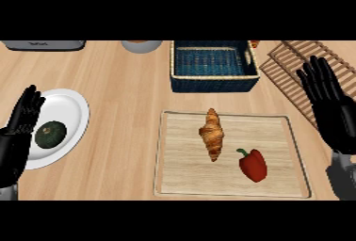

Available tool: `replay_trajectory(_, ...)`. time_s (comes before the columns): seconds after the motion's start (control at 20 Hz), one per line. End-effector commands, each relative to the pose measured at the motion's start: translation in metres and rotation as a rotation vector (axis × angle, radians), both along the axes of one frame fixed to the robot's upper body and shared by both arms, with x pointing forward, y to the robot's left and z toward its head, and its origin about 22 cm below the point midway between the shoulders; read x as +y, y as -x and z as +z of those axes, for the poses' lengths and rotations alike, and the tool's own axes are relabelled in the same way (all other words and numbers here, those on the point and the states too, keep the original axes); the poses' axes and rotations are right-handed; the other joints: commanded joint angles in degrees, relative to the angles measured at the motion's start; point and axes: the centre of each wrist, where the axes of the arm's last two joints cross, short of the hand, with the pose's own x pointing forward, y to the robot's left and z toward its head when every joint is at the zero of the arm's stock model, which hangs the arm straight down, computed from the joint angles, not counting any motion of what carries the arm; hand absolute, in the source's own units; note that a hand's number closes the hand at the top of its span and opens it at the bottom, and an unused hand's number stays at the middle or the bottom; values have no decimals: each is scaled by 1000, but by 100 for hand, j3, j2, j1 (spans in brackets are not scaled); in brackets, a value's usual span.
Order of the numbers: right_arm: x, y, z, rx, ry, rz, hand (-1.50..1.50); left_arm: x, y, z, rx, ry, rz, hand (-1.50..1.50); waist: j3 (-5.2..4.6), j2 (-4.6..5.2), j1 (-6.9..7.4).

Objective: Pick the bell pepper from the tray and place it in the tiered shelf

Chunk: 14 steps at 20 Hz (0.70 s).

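Closest in, a wooden tray point(233, 190) sits flat on the desk point(118, 84), and the red bell pepper point(253, 165) lies in its near right part with the green stem pointing up-left. Nothing is touching it. Just beside it, toward the tray's middle, there's a croissant point(213, 134) lying lengthwise, apart from the pepper.

Both hands come in at the sides. Left hand point(17, 136) is at the left edge, fingers straight and up, holding nothing – it overlaps the rim of a white plate point(69, 113) from this angle. On that plate sits a dark green round squash-looking thing point(50, 134).

Right hand point(330, 106) is at the right edge, also flat with fingers straight and spread a bit, empty, well apart from the pepper. It shows over part of a slatted wooden rack point(288, 70), which I take to be the tiered shelf, lying along the far right.

Further back, past the tray, a dark blue woven basket point(212, 77) – something small and orange point(254, 44) peeks behind its right corner, can't tell what. At the far edge, a grey round pot or cup point(141, 45) and a grey appliance point(43, 45), both cut off.
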Motion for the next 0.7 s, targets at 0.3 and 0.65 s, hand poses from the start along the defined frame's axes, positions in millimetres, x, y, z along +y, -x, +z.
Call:
replay_trajectory(0.3,-12,11,-14,88,523,-393,150,23,24,-55,372,124,167,0,29,85,-252)
replay_trajectory(0.65,128,78,-74,48,414,-460,-150,22,8,-47,481,180,146,0,191,-7,4)
